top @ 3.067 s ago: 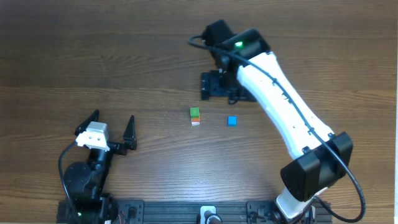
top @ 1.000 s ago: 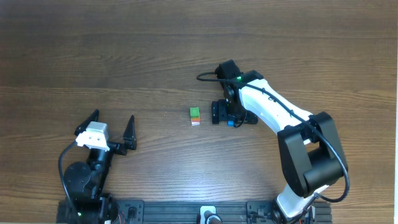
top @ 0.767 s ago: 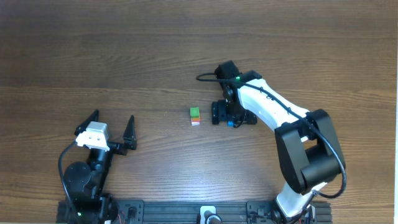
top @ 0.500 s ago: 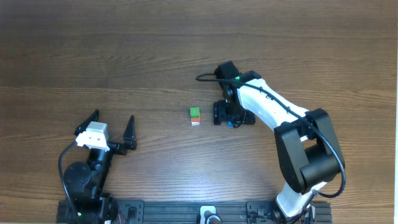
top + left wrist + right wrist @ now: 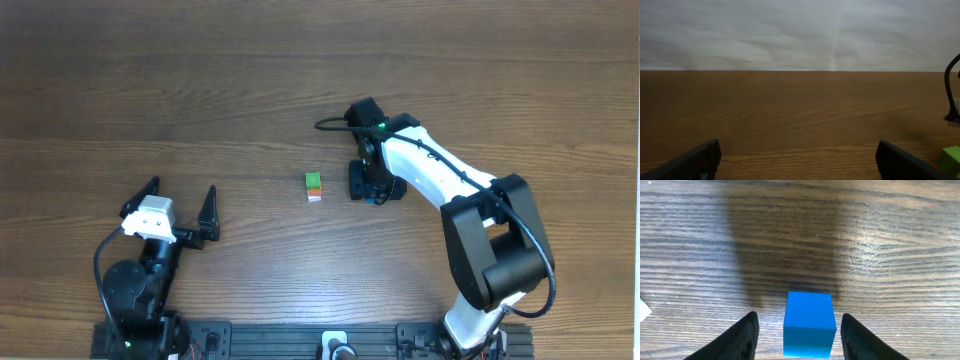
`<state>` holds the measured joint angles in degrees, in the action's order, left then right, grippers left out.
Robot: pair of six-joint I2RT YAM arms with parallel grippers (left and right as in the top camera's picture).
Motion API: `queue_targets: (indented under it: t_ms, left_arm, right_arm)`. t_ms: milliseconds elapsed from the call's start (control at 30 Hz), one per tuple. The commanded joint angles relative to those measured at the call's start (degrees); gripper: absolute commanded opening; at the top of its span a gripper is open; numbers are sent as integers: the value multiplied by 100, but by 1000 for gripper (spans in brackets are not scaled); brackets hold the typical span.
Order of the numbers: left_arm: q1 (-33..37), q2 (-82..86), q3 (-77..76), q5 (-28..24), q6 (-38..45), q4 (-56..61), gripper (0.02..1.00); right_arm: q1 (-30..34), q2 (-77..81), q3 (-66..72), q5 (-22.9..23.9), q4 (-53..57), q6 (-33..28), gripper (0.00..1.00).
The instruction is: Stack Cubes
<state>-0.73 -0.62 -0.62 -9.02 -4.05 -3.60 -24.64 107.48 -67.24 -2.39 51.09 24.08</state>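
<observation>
**A:** Blue cube (image 5: 809, 324), where does it sit?

**B:** On the wooden table (image 5: 200, 80), directly between the fingers of the right gripper (image 5: 800, 330), which is down low over it.

**A:** What else is close to that gripper?

**B:** A small stack (image 5: 314, 187) stands near it, on the side toward the left arm: green cube on top, orange under it, white at the bottom. Bare wood lies between the stack and the gripper, and nothing is in the way.

**A:** Is the right gripper closed on the blue cube?

**B:** No. The fingers are parted wider than the cube, with wood showing on both sides, though one finger is much nearer than the other.

**A:** And the left gripper (image 5: 181, 190)?

**B:** It is well apart from the stack, near its own base, spread wide and holding nothing.
</observation>
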Motion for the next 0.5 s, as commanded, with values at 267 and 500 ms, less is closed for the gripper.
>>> queue_targets:
  t_ms: [267,500]
  left_arm:
    - [31,31,31,7,83,2,1000]
    - [31,31,31,7,83,2,1000]
  right_arm:
    - [-52,59,39,76,-9,170,413]
    - [-52,59,42,94,11,205,384]
